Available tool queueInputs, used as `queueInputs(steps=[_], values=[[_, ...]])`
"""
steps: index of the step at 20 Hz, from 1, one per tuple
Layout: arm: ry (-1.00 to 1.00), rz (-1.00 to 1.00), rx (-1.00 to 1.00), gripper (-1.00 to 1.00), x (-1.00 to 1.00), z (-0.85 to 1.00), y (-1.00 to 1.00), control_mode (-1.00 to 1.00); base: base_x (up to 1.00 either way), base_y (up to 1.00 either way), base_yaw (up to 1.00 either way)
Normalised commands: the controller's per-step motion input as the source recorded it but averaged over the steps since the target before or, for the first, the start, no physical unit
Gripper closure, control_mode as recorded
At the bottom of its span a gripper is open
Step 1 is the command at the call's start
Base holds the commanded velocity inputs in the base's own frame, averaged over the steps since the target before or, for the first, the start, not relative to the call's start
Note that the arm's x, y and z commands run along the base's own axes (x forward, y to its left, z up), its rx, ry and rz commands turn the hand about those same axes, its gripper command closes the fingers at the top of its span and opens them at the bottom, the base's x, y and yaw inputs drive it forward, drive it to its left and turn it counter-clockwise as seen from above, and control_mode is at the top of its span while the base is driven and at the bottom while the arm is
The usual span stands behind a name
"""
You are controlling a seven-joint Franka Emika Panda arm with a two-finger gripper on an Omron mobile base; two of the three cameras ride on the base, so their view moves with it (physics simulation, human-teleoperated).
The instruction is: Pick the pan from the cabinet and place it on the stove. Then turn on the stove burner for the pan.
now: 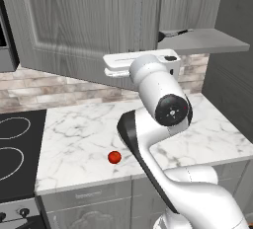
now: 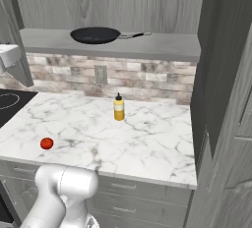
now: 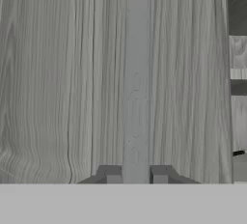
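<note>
The black pan point(image 2: 95, 35) rests on the open cabinet's grey shelf point(image 2: 147, 50), its thin handle point(image 1: 174, 33) pointing right. The cabinet door point(image 1: 84, 25) is swung out to the left of the shelf. In the hand view my gripper point(image 3: 136, 175) faces that door, with one fingertip on each side of its long grey bar handle point(image 3: 137, 73) and the jaws closed against it. The stove point(image 1: 27, 124) lies at the far left of the counter, with white burner rings point(image 1: 11, 127) on black glass.
A small red tomato point(image 1: 114, 157) lies near the front edge of the marble counter point(image 1: 89, 134). A yellow bottle point(image 2: 118, 108) stands by the brick backsplash. A tall grey cabinet side point(image 2: 216, 99) bounds the counter on the right. Stove knobs point(image 1: 22, 213) sit along the front strip.
</note>
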Motion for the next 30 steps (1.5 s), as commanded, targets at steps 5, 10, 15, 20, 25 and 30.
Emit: queueInputs(steps=[5,10,15,20,25,30], values=[[0.00,0.07,0.00,-1.00,-0.29,0.00,0.43,-1.00,0.00,0.00,0.00],[-0.01,0.07,0.01,-1.00,-0.36,0.00,0.05,-1.00,0.00,0.00,0.00],[-0.05,0.02,0.06,-1.00,-0.74,0.00,-0.37,-1.00,0.00,0.00,0.00],[-0.03,0.00,0.10,-1.00,-0.79,0.01,-0.55,-1.00,0.00,0.00,0.00],[0.00,0.00,0.13,-1.00,-0.51,0.13,-0.70,-1.00,0.00,0.00,0.00],[0.01,0.03,0.18,-1.00,-0.19,0.03,-0.89,-1.00,0.00,0.00,0.00]])
